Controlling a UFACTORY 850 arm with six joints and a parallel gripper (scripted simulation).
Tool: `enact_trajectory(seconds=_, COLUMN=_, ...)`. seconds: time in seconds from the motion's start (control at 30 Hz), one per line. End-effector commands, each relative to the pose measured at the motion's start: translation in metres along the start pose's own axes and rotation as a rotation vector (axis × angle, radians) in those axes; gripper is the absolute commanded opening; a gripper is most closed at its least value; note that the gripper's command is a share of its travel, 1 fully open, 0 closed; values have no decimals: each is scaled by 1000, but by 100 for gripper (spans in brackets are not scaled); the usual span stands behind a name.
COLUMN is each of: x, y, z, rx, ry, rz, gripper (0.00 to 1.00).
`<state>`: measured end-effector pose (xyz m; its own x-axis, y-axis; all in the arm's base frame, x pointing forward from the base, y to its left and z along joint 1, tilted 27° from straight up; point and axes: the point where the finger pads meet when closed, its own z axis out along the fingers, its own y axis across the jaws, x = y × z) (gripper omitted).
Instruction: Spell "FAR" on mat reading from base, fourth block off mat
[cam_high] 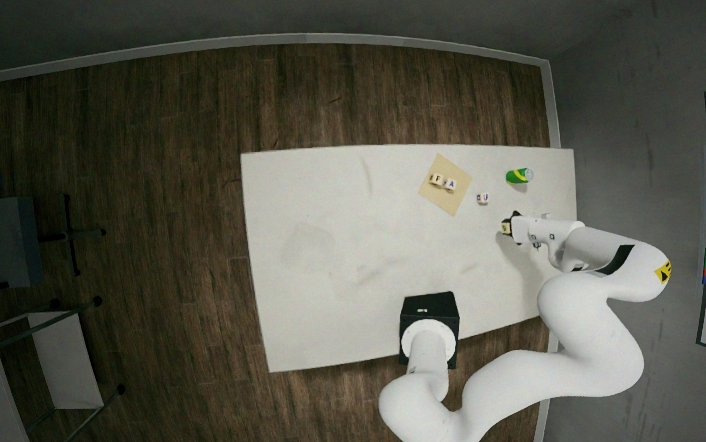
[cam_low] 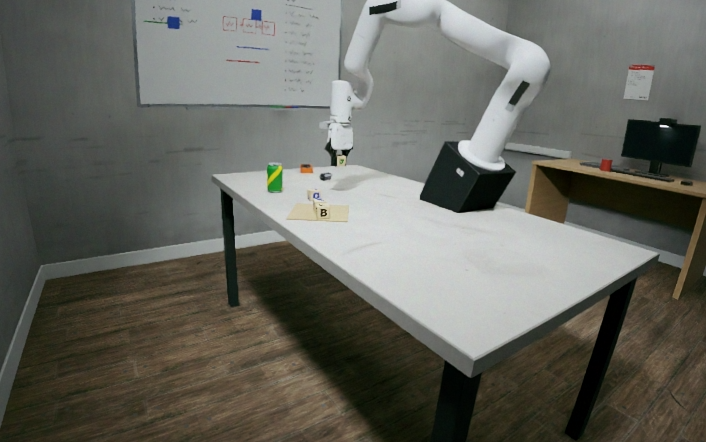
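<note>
We list the mat, a tan square on the white table, as our landmark for all that follows. On the mat: two blocks touching in a row, F and A, seemingly in reading order from the base. Off the mat, just beside its right corner: a third block, its top letter too small for us to read. Further right of the mat, well apart and above the table: the gripper, clenched on a fourth block, which the exterior view shows lifted off the surface; its letter we cannot read either. Beyond the mat, to its right: a green can lying or standing near the far edge, no part of the task. In the exterior view, past the can from the mat: a small orange thing and a small dark thing, likewise no part of it. Progress, as we judge it: two of three letters placed; the last place, right of A, is open. If the carried block is the R, it goes down there, touching A and the right way up, and the block by the corner stays off the mat. Which of the two is the R, we cannot tell.
</note>
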<state>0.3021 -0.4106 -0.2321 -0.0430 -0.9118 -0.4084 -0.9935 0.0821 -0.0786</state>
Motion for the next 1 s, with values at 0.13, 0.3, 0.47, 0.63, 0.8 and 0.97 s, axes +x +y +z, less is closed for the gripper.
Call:
enact_trajectory(seconds=0.13, x=-36, y=-80, z=3, rx=-13, ry=-9, rz=215, gripper=41)
enact_trajectory(seconds=0.3, x=-64, y=-123, z=7, rx=-8, ry=-16, rz=331, gripper=41)
enact_trajectory(seconds=0.47, x=-97, y=-164, z=12, rx=-3, ry=-27, rz=444, gripper=41)
enact_trajectory(seconds=0.63, x=-109, y=-179, z=14, rx=-2, ry=-32, rz=485, gripper=41)
enact_trajectory(seconds=0.8, x=-113, y=-183, z=15, rx=-2, ry=-34, rz=496, gripper=41)
enact_trajectory(seconds=0.97, x=-113, y=-183, z=15, rx=-2, ry=-34, rz=496, gripper=41)
